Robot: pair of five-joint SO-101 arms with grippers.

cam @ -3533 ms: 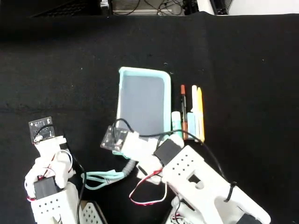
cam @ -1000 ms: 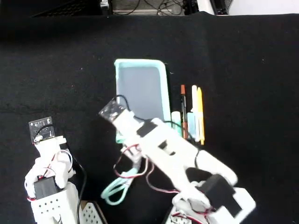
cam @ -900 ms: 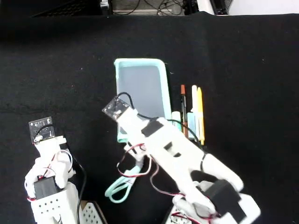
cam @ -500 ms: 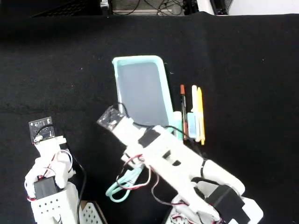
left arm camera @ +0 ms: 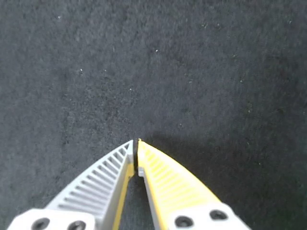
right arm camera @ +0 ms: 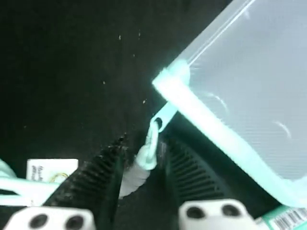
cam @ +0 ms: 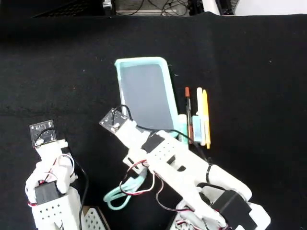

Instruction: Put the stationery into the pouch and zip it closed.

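Zipper pull (right arm camera: 152, 139) at the mint pouch (right arm camera: 240, 86) corner is between the right claw's part-open fingers; left claw (left arm camera: 135, 142) sits closed over the surface (left arm camera: 192, 72), pens (cam: 197, 117) just beside the pouch.

I see the black tabletop (cam: 249, 72) carrying a mint pouch (cam: 146, 93), pens (cam: 196, 115) just beside it, and a mint strap loop (cam: 116, 197).

near end of pouch (cam: 146, 93) hidden under right arm (cam: 168, 158), pens' lower tips in view
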